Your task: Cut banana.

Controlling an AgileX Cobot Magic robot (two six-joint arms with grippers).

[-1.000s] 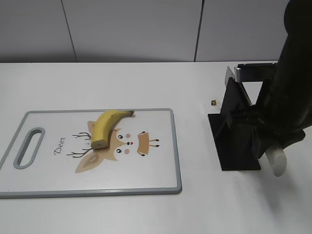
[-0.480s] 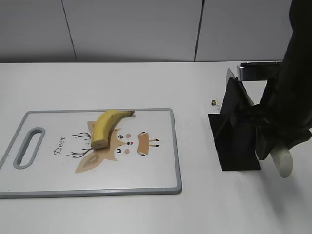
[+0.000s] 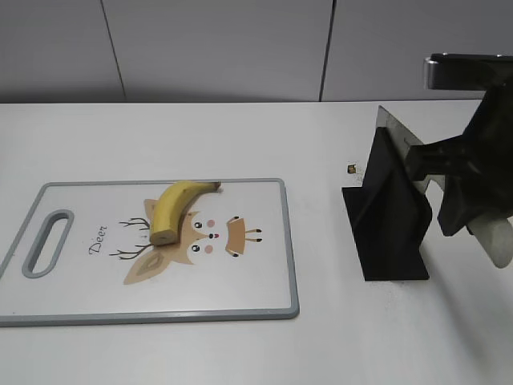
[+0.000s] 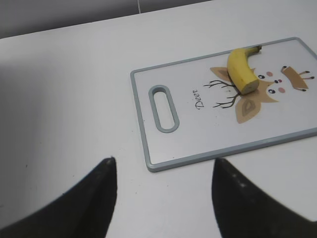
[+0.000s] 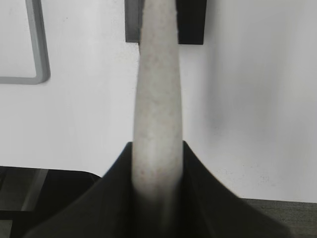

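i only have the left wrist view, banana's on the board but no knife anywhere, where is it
Observer: To the right of the cutting board. The knife is at a black stand on the table, with its grey blade showing at the stand's top.
Operator: anything holding it
Observer: Yes, the right gripper is shut on its pale handle.
Operator: blade clear of the stand
Observer: Cannot tell. In the exterior view the blade sits right against the stand's top edge.
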